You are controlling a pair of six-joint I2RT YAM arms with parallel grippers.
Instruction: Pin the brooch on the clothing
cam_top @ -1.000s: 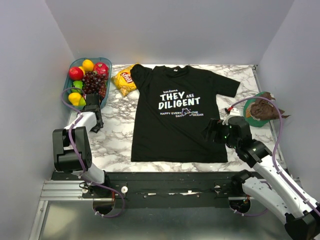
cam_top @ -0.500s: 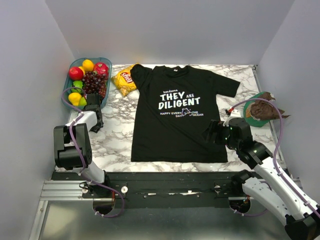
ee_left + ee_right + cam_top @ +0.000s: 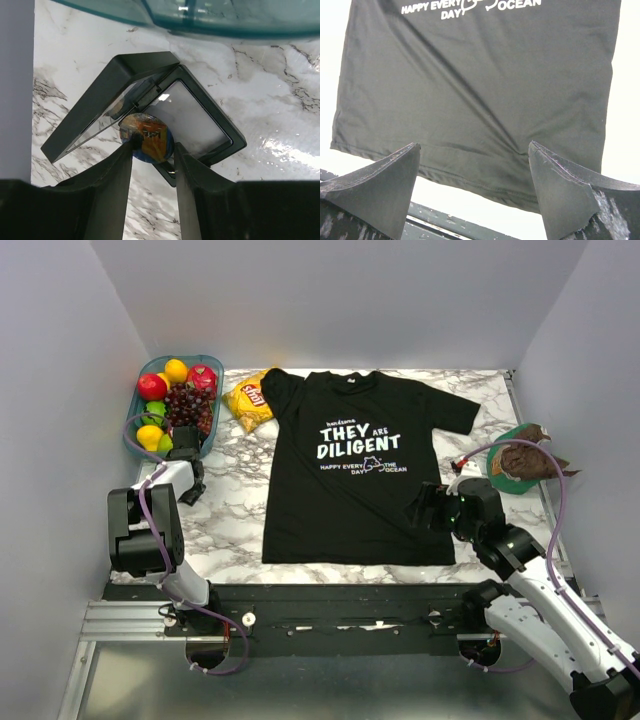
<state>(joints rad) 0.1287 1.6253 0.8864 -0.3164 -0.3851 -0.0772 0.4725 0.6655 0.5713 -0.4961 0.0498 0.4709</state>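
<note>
- Top external view: the table (image 3: 240,510) carries the clothing (image 3: 350,480), lying flat with nothing pinned on it yet.
- The right gripper (image 3: 472,145) hangs over the clothing's hem, its fingers spread wide and holding nothing.
- The left gripper (image 3: 152,150) is closing on the brooch (image 3: 147,137) at the open case (image 3: 200,120). A thin edge grip could let it slip, or drag the case along.

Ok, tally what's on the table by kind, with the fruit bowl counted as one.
T-shirt: 1
Brooch: 1
Black case: 1
Fruit bowl: 1
Snack bag: 1
Green plate: 1
Brown crumpled item: 1
Total: 7
</note>
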